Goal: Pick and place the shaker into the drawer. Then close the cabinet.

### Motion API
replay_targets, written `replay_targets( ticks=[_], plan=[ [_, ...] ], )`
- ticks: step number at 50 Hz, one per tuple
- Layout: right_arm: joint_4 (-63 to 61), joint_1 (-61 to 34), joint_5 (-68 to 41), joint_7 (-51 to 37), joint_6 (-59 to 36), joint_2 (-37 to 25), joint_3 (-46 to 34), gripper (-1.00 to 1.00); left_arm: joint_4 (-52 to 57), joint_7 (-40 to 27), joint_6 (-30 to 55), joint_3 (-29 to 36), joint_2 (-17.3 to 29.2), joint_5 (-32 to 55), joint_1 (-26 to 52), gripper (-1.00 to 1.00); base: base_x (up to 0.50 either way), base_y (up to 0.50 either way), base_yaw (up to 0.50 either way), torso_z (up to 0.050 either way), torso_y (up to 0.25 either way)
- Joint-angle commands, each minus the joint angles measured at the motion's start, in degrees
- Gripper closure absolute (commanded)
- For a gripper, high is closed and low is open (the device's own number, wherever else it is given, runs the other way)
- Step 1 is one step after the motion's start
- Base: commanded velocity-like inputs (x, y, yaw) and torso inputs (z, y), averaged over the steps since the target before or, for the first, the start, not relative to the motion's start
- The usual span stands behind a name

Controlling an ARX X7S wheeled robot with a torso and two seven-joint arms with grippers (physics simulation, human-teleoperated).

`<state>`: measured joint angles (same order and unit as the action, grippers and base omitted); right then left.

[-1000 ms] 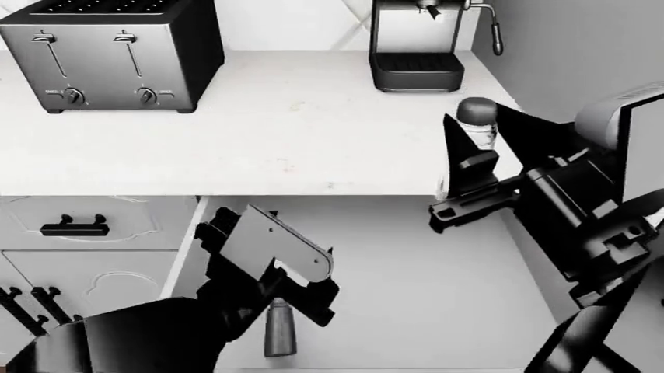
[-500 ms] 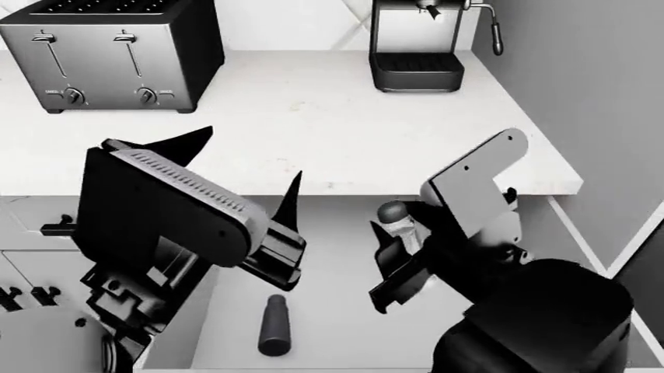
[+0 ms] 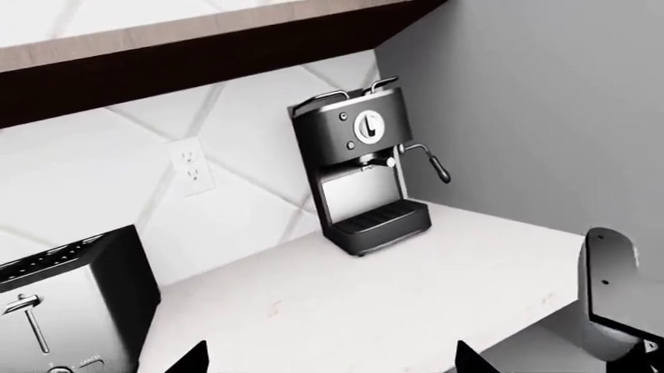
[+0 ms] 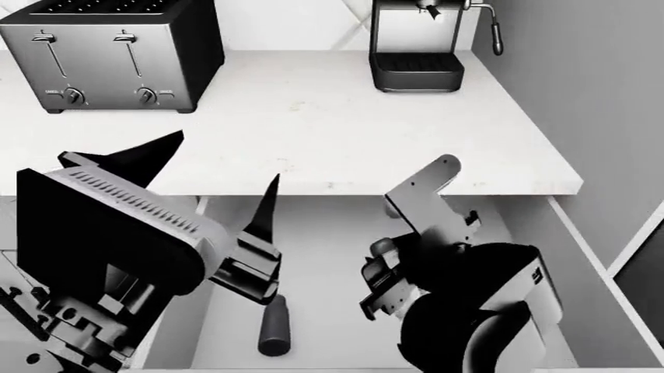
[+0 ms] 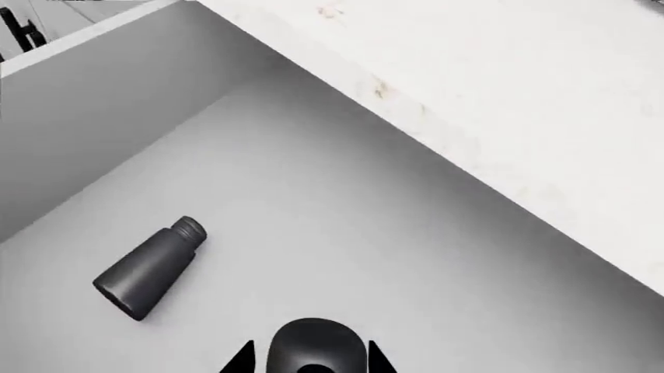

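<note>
Shaker [image 5: 314,347] gripped in the right gripper [image 4: 382,273], domed cap showing between the two dark fingertips [image 5: 241,359] in the right wrist view; held low inside the open drawer [image 4: 456,233], toward its middle, above the smooth white floor. Cannot tell from the pictures whether its base touches that floor. Pinched from both sides, fingers pressed against the cap.

Nearby on the drawer floor, toward the front left corner, a dark grey bottle [image 5: 151,268] lying on its side, well apart from the shaker, close to the drawer's left wall.

Left gripper [image 4: 213,175] raised over the drawer's left edge and the counter's front edge, its two pointed fingers [image 4: 264,210] spread wide, holding nothing, touching nothing.

Beyond, a white countertop [image 4: 311,124]. At its back left corner, a black four-slot toaster [image 4: 114,50] with two levers and two knobs facing front. At the back right, against the tiled wall, an espresso machine [image 3: 358,179] with a round dial and a steam wand, standing upright beside the grey side wall. A wall outlet [image 3: 193,166] between toaster and machine.
</note>
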<state>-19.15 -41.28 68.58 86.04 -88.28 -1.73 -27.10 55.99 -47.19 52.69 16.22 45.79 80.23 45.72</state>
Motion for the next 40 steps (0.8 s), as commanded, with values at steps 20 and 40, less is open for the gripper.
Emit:
replay_targets(
  ticks=[20, 40],
  plan=[
    [7.63, 8.58, -25.30, -26.43, 4.83, 1.03, 10.47, -1.00, 1.43, -0.08, -0.66, 0.71, 1.21, -1.36, -2.80, -1.00, 0.00, 0.00, 0.00, 0.000, 0.000],
    [-20.25, -7.28, 7.46, 3.94, -1.71, 1.72, 16.19, -1.00, 2.49, -1.98, -3.12, 0.49, 0.23, -1.08, -3.81, -1.00, 0.00, 0.00, 0.00, 0.001, 0.000]
  ],
)
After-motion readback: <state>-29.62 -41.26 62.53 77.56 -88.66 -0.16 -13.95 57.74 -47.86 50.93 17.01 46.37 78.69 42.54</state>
